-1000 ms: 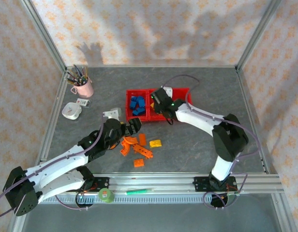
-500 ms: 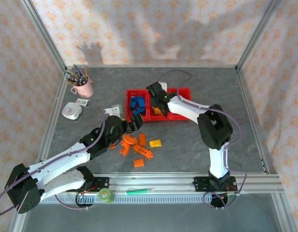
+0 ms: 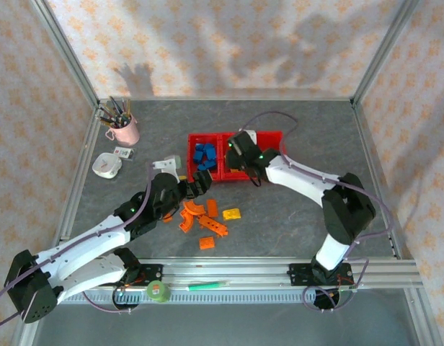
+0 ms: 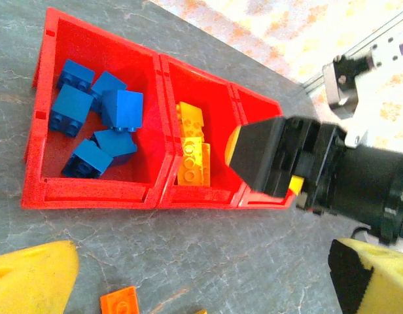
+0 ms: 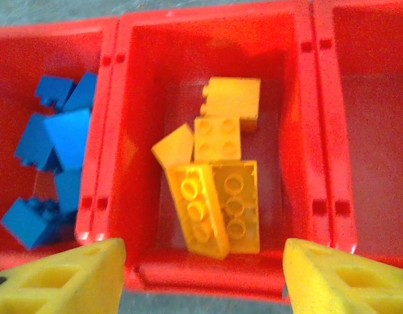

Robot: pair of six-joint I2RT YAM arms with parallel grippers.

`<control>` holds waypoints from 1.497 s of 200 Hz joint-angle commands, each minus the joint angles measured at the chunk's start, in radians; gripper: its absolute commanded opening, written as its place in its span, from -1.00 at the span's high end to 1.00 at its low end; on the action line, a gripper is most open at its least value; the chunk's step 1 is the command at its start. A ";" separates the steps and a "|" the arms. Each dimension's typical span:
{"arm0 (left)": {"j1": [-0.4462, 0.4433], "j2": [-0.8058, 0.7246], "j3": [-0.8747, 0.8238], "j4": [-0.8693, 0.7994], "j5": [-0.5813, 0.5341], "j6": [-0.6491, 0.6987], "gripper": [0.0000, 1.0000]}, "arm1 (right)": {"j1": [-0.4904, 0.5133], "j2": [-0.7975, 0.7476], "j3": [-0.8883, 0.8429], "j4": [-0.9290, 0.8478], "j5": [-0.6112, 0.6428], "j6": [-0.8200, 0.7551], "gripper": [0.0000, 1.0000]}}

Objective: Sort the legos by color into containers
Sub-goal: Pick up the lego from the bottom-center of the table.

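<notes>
Status: right fingers (image 5: 77, 278) released, spread wide above the middle bin of containers (image 4: 97, 195), which holds yellow legos (image 5: 218, 196). Blue legos (image 4: 100, 124) in 9 o'clock bin. Orange legos (image 3: 204, 220) on tabletop (image 3: 294, 209) at 6 o'clock of bins; left fingers (image 4: 31, 278) released, empty, near them.

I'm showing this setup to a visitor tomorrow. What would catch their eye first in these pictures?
The row of red containers in the middle of the table stands out: blue legos fill the left bin and yellow legos the middle one, with the right gripper open above them. Nearer the arms, orange legos lie scattered on the grey table beside the open left gripper.
</notes>
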 commanded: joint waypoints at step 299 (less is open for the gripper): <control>0.014 -0.186 -0.083 -0.174 -0.051 -0.033 -0.98 | 0.296 -0.006 -0.302 -0.017 0.048 0.129 -0.65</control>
